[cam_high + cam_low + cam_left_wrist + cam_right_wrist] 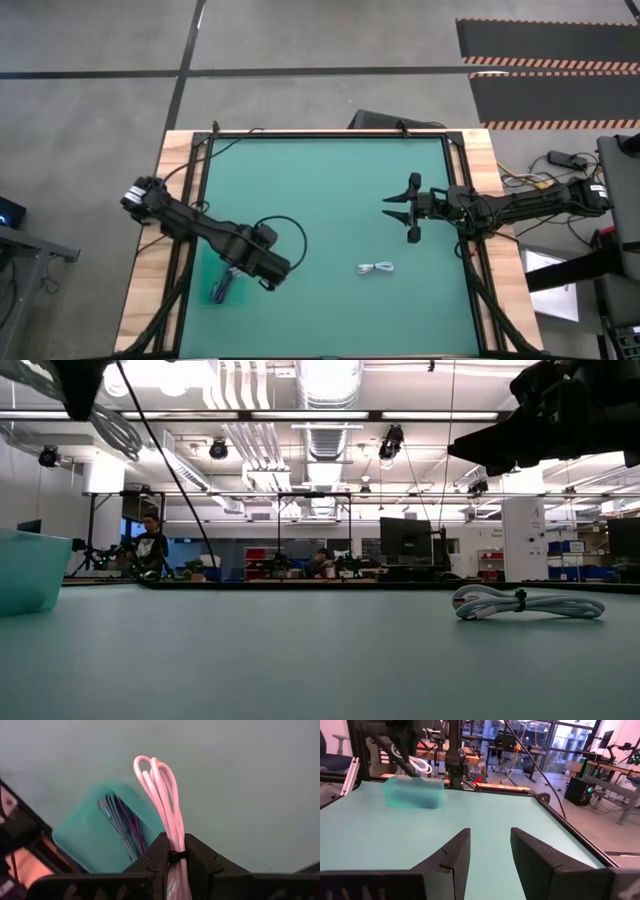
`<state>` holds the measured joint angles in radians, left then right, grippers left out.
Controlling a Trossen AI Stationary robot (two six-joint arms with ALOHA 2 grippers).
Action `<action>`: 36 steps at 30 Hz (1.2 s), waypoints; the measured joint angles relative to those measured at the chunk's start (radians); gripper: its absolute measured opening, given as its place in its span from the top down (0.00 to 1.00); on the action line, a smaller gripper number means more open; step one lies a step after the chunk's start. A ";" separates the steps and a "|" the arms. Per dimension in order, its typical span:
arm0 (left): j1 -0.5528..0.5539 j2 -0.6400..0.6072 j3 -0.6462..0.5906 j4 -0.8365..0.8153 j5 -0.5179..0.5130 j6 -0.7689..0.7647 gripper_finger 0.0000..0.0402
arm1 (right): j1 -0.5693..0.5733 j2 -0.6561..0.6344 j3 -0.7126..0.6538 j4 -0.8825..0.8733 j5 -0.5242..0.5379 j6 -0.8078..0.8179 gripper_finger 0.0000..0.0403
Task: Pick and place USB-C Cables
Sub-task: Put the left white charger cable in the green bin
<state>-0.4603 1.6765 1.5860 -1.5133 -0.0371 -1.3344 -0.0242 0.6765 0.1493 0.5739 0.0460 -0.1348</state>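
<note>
One white coiled USB-C cable (376, 268) lies flat on the green mat near the table's near edge, also seen as the cable (525, 603) in the low view. My left gripper (173, 840) is shut on the second white cable (160, 785), hovering just right of the teal bin (222, 287) at the table's near left; the held cable (414, 764) shows higher than the bin (414, 791). My right gripper (400, 211) hangs open above the mat's right half, far of the lying cable, touching nothing. My left gripper pinches the white cable bundle between its two fingers at the dark tie (174, 854) around its middle. The fingers come from above, lying across the bundle. The looped end (152, 767) sticks out past the fingertips, lifted clear above the mat.
The teal bin (95, 832) holds some blue and purple cables (122, 820). A black robot wire loops in the air above the mat beside the left arm (290, 235). Wooden borders and black rails (185, 200) frame the mat. People and desks show in the room beyond.
</note>
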 joint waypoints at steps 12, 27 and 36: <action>-0.066 0.075 0.151 -0.012 0.182 0.006 0.94 | 0.000 0.000 0.000 0.000 0.000 -0.007 0.67; -0.133 0.123 0.251 0.124 0.105 0.316 0.94 | 0.001 0.018 0.001 0.105 -0.103 0.051 0.67; -0.131 0.114 0.252 0.115 -0.115 0.498 0.92 | 0.058 0.253 0.116 0.271 -0.125 -0.038 0.67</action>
<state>-0.5911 1.7902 1.8383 -1.3979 -0.1520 -0.8359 0.0334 0.9299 0.2649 0.8453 -0.0792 -0.1730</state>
